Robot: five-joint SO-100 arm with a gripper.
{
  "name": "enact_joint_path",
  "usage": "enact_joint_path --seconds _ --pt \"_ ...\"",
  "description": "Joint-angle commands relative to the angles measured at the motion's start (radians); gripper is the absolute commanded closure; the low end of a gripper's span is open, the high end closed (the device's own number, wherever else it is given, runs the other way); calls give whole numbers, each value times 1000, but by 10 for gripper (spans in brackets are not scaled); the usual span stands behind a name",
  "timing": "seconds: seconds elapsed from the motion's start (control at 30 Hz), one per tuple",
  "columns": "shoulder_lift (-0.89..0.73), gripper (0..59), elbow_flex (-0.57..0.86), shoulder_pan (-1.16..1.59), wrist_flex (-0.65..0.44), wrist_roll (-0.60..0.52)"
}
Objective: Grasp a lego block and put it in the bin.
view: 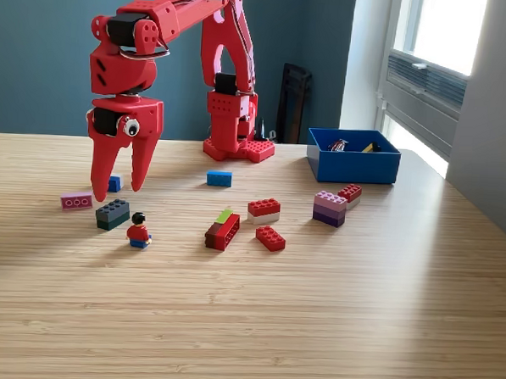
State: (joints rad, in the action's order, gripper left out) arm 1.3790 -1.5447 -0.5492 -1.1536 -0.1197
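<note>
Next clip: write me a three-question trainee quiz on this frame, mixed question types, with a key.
1. True or false: the gripper is shut on a block.
2. Which piece lies closest below the gripper's tips?
A. the dark block
B. the purple stack
C. the red and white block
3. Fill in: the blue bin sits toward the exterior view's ____ side of the table.

Key:
1. False; its jaws hang open and empty above the table.
2. A
3. right
</note>
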Motion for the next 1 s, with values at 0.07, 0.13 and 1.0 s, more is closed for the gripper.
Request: enact_joint_path --seconds 0.07,0.13,1.0 --pt "-9 308 114 -6 -25 -17" --pt "-61 316 172 -9 -71 -21" --pt "-393 477 463 -34 -207 -49"
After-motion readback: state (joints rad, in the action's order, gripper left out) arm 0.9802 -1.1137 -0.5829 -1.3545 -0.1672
